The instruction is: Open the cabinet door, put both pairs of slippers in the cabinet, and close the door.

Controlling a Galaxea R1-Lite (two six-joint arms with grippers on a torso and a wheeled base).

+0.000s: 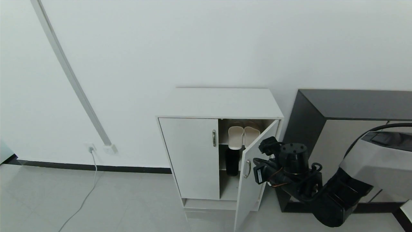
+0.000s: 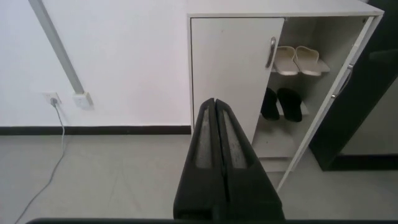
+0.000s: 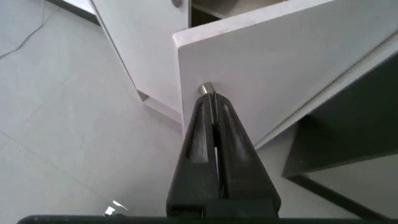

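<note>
We see both pairs already inside the cabinet: the white slippers on the upper shelf, the black slippers on the shelf below, so we judge only the closing remains. The right door stands half open. Our right claw, fingers pressed together and gripping nothing, has its tips right at the handle, apparently placed to push. Our left claw, likewise closed and empty, hangs well clear of the door's swing
</note>
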